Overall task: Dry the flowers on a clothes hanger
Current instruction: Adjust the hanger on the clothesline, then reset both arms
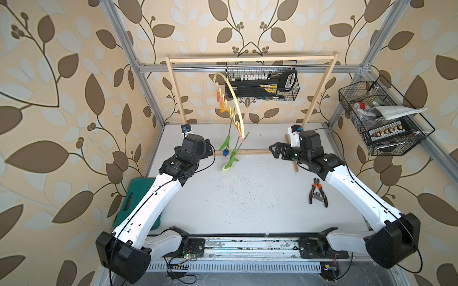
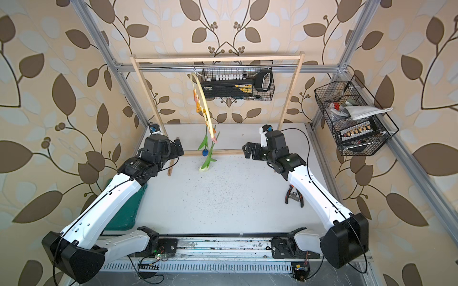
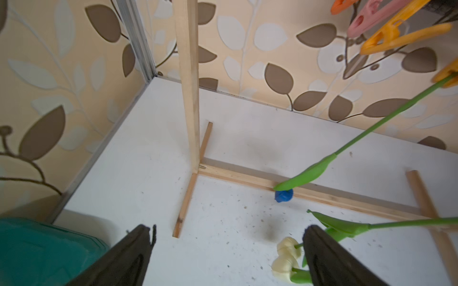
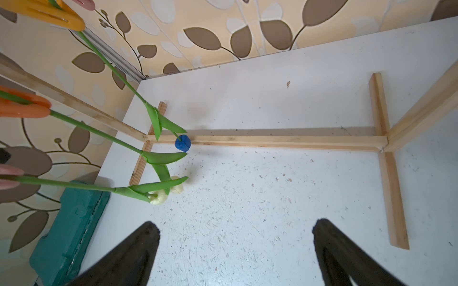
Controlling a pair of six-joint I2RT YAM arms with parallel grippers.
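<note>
- The clothes hanger (image 1: 238,106) hung by its hook from the top bar of the light-wood rack frame (image 1: 250,59). In both top views it was turned nearly edge-on and tilted, its lower end reaching down toward the tabletop (image 1: 247,198).
- The flowers (image 4: 163,158) hung head-down from the hanger, each of the three green stems clipped in its own peg: a yellow-orange peg (image 4: 62,17), an orange peg (image 4: 24,109) and a pink peg (image 4: 7,177).
- The blue head (image 4: 182,143) hung in front of the rack's bottom rail. The two cream heads (image 4: 157,198) hung side by side, lower and nearer the arms. Whether any head touched the tabletop could not be told.
- The left end effector (image 3: 228,229) had its jaws spread wide and held nothing. It sat well above the tabletop, higher than the cream heads, and in the left wrist view one finger overlapped their stems; contact could not be told.
- The right end effector (image 4: 236,222) was also spread wide and empty, pointed toward the flowers from the other side and well apart from them.
- Orange-handled pliers (image 1: 317,193) lay on the tabletop beside the right arm.
- A green case (image 1: 133,198) sat at the tabletop's edge under the left arm.
</note>
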